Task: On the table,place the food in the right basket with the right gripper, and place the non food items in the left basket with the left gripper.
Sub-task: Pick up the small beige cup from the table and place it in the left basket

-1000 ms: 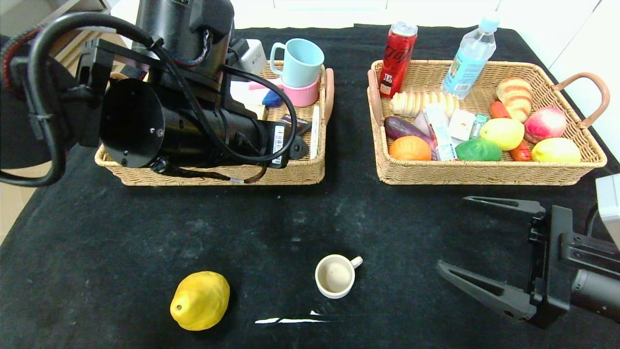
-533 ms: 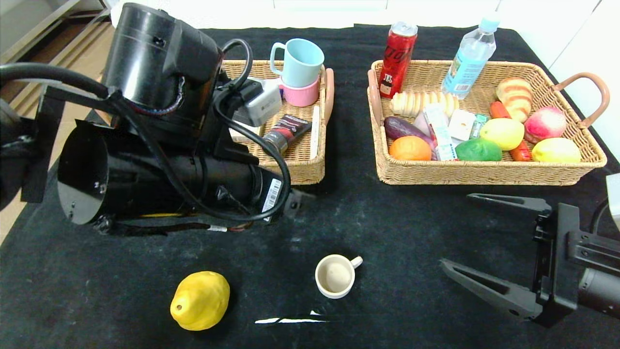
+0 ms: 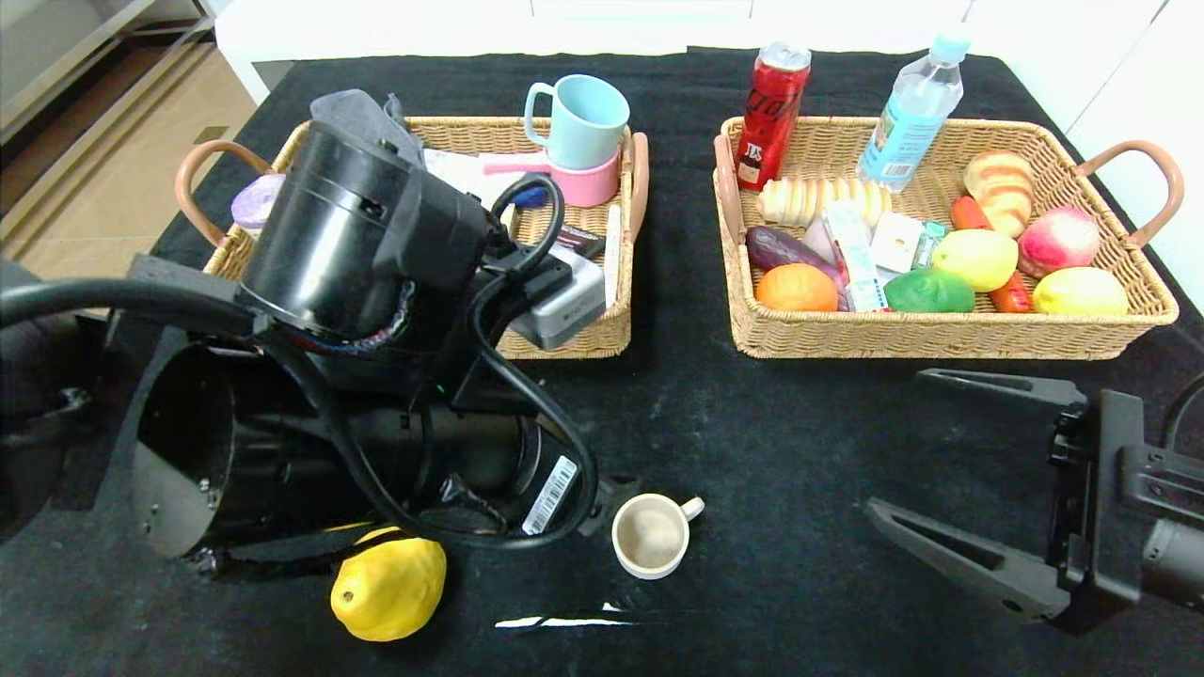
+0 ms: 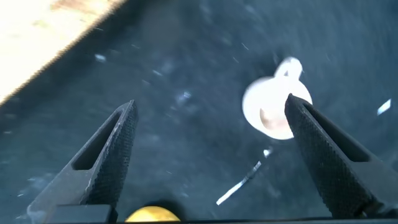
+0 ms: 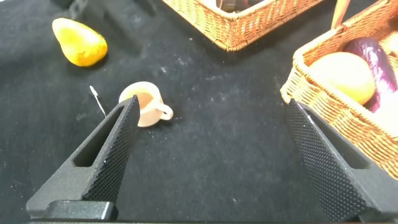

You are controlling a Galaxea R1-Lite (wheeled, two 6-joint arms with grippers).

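Hovering left gripper, fingers spread, above cup.

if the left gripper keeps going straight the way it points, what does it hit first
Most likely the small cream cup. The left gripper, jaws open, points down at the black table, and the cup sits just ahead by one finger. Depth is unclear, so it may meet the cloth beside the cup instead.

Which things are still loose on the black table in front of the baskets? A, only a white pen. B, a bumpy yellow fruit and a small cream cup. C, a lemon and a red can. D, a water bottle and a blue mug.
B: the bumpy yellow fruit and the small cream cup lie on the table, outside both baskets.
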